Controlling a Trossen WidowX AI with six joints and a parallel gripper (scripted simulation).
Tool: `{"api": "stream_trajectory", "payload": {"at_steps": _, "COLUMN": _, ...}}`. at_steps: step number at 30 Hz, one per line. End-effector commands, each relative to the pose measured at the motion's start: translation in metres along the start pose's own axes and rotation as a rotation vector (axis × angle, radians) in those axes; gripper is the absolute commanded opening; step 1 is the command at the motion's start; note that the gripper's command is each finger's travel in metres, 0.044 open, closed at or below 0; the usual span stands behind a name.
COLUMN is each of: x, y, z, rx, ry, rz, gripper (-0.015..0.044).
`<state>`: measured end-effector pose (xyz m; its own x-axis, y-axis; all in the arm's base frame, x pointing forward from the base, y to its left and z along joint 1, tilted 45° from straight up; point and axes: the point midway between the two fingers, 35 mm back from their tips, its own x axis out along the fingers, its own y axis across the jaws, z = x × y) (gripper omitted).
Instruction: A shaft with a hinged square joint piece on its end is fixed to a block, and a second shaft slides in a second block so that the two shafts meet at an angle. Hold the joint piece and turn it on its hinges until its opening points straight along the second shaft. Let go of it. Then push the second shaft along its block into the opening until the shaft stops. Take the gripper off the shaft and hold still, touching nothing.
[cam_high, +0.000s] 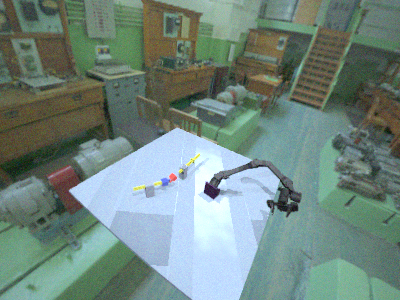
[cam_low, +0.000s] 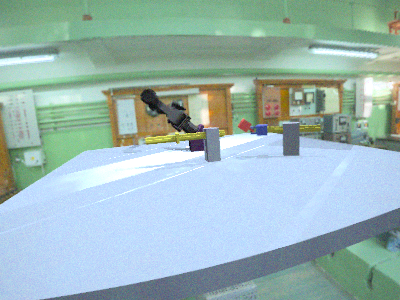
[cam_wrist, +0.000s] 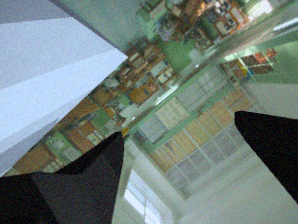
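Observation:
A yellow shaft (cam_high: 138, 188) (cam_low: 309, 128) passes through a grey block (cam_high: 149, 191) (cam_low: 291, 140) and carries a blue piece (cam_high: 165, 181) (cam_low: 261, 129) at its end. The red joint piece (cam_high: 173, 177) (cam_low: 244, 125) sits beyond the blue piece and looks tilted upward in the exterior view; its opening is too small to make out. The second yellow shaft (cam_high: 196, 157) (cam_low: 162, 139) passes through another grey block (cam_high: 183, 173) (cam_low: 212, 145), its near end a short gap from the red piece. My gripper (cam_high: 279, 210) (cam_wrist: 177, 127) is open and empty, far from both shafts, near the table's right edge.
The arm's dark purple base (cam_high: 211, 190) (cam_low: 197, 145) stands on the white table (cam_high: 150, 215) (cam_low: 150, 225), to the right of the second shaft's block in the top view. The arm arches from it to the right. The second shaft has a small collar. Workshop furniture surrounds the table.

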<state>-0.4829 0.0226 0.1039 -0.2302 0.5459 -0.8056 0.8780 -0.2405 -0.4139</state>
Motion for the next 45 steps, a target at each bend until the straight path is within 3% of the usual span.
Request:
{"api": "stream_trajectory", "payload": {"at_steps": 1, "x": 0.0, "y": -0.001, "z": -0.001, "rx": -0.002, "ry": 0.002, "rz": -0.003, "gripper": 0.0426}}
{"api": "stream_trajectory", "payload": {"at_steps": 8, "x": -0.013, "y": -0.026, "z": -0.046, "rx": -0.088, "ry": 0.106, "rz": -0.11, "gripper": 0.044}}
{"api": "stream_trajectory", "payload": {"at_steps": 19, "x": -0.014, "y": -0.026, "z": -0.046, "rx": -0.08, "ry": 0.104, "rz": -0.115, "gripper": 0.044}}
{"api": "stream_trajectory", "payload": {"at_steps": 27, "x": -0.027, "y": -0.024, "z": -0.037, "rx": 0.002, "ry": 0.051, "rz": -0.145, "gripper": 0.044}}
{"api": "stream_trajectory", "payload": {"at_steps": 45, "x": -0.098, "y": -0.01, "z": 0.02, "rx": 0.124, "ry": -0.138, "rz": -0.25, "gripper": 0.044}}
